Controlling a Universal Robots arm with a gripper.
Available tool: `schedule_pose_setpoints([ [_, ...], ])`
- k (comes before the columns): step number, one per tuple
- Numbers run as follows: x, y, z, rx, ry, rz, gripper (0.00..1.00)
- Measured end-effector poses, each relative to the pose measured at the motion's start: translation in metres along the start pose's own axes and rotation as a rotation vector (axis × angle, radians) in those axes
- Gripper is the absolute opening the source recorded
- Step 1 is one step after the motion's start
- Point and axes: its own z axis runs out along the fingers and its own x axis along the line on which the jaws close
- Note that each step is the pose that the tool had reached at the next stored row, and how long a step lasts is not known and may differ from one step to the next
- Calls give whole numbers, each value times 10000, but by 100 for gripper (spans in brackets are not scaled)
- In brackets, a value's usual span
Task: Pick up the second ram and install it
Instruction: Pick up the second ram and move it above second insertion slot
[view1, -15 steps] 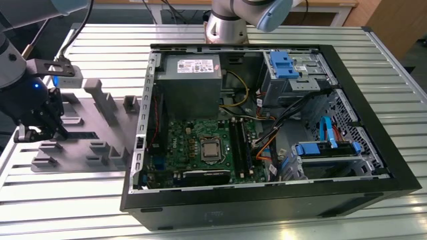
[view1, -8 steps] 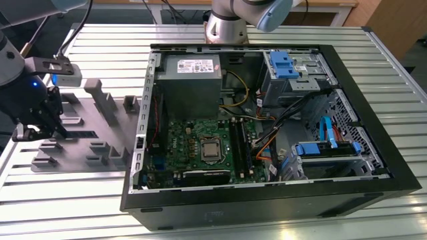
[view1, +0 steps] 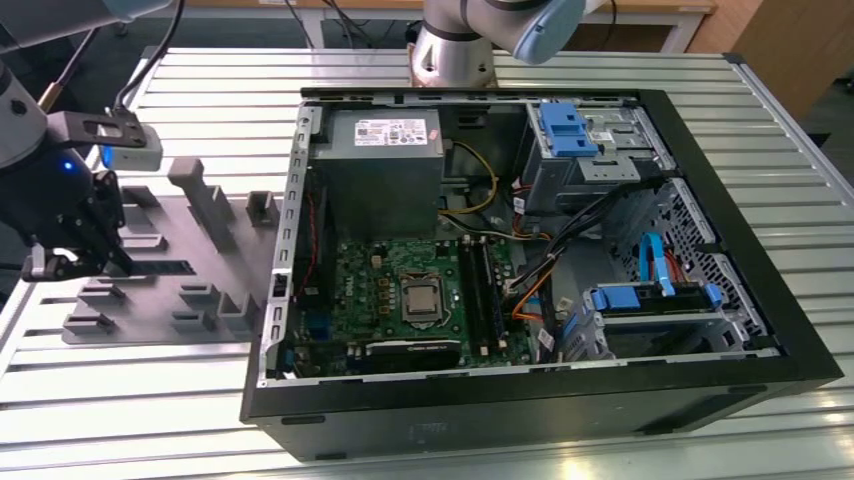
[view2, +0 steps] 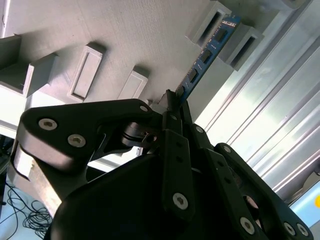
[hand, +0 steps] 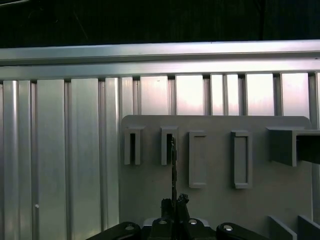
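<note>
The gripper (view2: 177, 102) pinches the ram (view2: 207, 52), which hangs from its fingers (view2: 175, 135) above the tray (view2: 75, 30): the pick-up step. Lifting needed a straight pull.

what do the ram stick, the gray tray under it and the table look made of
Second ram: likely circuit-board laminate, a thin dark strip carrying black chips.
Gray tray: probably plastic, matte and uniformly gray, with blocks formed in one piece.
Table: looks like aluminium, bright grooved slats that reflect light.
</note>
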Motion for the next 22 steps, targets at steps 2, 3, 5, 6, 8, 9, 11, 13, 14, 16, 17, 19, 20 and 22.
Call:
schedule_pose_setpoints([
  [2,0,0,-5,1,0,-1,14],
  [3,0,0,-9,0,0,0,14],
  [5,0,0,-14,0,0,0,14],
  [6,0,0,-18,-1,0,0,14],
  [8,0,0,-24,0,0,0,14],
  [9,0,0,-27,0,0,0,14],
  [11,0,0,-32,0,0,0,14],
  [13,0,0,-36,0,0,0,14],
  [14,0,0,-39,0,0,0,14],
  [16,0,0,-42,0,0,0,14],
  [17,0,0,-44,0,0,0,14],
  [19,0,0,-49,0,0,0,14],
  [20,0,0,-51,0,0,0,14],
  [22,0,0,-56,0,0,0,14],
])
